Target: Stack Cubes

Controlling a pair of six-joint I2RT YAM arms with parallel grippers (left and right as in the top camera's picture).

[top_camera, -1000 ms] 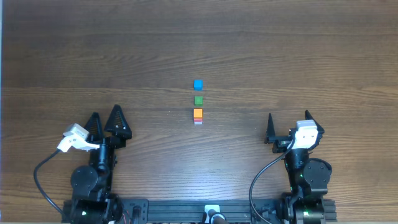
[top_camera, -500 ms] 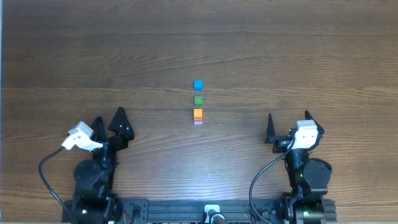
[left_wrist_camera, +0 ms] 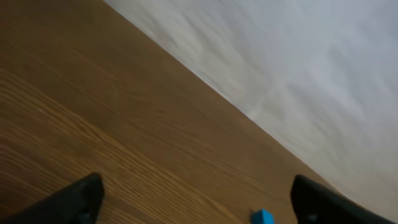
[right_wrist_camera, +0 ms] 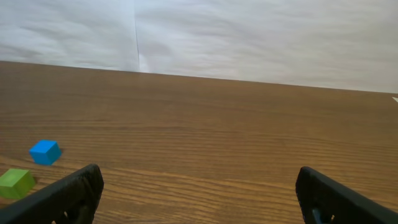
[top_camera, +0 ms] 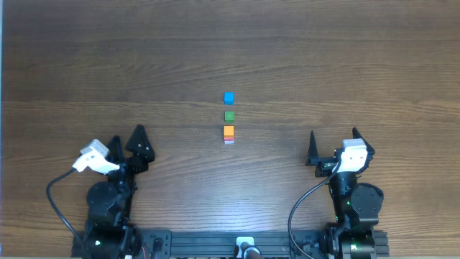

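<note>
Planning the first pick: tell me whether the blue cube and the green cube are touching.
Apart. The top view shows a strip of bare table between the blue cube and the green cube.

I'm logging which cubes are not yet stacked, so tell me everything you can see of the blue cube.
The blue cube is a small, bright blue block with flat faces and clean edges; its material looks like plastic or painted wood. It sits flat on the brown wood-grain table with nothing on top of it. It is the farthest from the arms in a line with the green cube and the orange cube. A gap separates it from the green cube, and only the table touches it.
</note>
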